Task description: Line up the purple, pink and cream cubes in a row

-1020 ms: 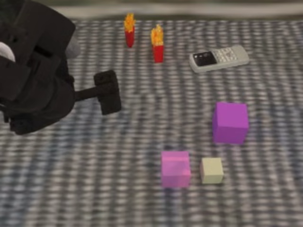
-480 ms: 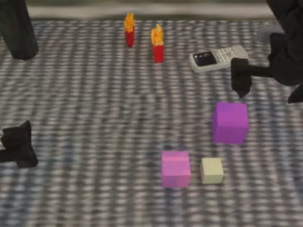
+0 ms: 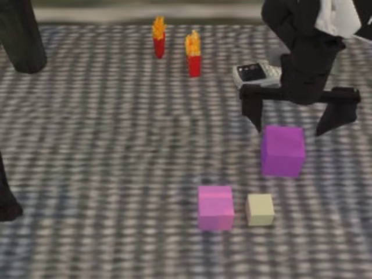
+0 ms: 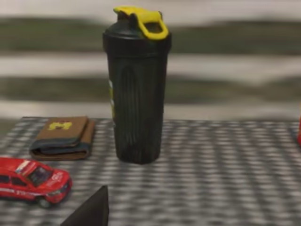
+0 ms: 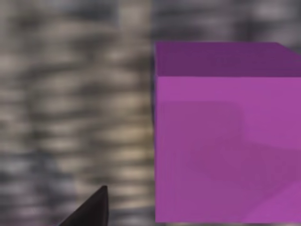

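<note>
The right end effector hangs with its two fingers spread wide apart, just behind the purple cube, one fingertip off each rear corner and not yet touching it. In the right wrist view the purple cube fills much of the frame, so the approach looks close.

Taking the purple cube as landmark: the pink cube lies nearer the front of the worktop and to its left, with the cream cube just beside the pink one, between it and the purple cube's line. The phone handset sits behind the purple cube, under the right arm.

To grasp well, I judge the fingers should straddle the purple cube squarely, centred on opposite faces, descend fully before closing, and stay clear of the handset.

The left end effector is parked far left of the purple cube.
</note>
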### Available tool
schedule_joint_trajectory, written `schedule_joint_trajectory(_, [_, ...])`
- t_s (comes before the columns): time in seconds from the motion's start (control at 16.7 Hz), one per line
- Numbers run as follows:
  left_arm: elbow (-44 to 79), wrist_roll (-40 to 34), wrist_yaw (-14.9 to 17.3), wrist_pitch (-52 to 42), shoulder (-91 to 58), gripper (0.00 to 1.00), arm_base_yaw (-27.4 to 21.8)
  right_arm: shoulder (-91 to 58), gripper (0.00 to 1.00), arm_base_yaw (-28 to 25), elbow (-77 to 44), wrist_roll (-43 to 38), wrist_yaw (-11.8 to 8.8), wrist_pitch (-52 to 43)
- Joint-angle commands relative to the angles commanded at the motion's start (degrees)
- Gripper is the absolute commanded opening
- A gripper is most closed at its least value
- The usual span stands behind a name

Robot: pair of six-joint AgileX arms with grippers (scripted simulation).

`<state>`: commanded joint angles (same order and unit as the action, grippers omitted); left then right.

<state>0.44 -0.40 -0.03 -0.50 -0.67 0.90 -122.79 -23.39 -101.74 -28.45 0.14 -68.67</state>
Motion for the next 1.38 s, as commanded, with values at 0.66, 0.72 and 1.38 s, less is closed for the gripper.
schedule_joint_trajectory(0.66, [-0.44,0.4,0.03,0.5,0.67,1.0,0.25,-2.52,1.0,-0.05,3.98,-0.07,0.03,6.23])
schedule_joint_trajectory(0.72, [-0.44,0.4,0.03,0.5,0.67,1.0,0.25,-3.31,1.0,-0.08,5.55,-0.12,0.03,8.76])
schedule_joint_trajectory(1.38, [-0.44,0.4,0.03,0.5,0.67,1.0,0.25,-6.27,0.85,-0.22,11.28,-0.31,0.06,17.28])
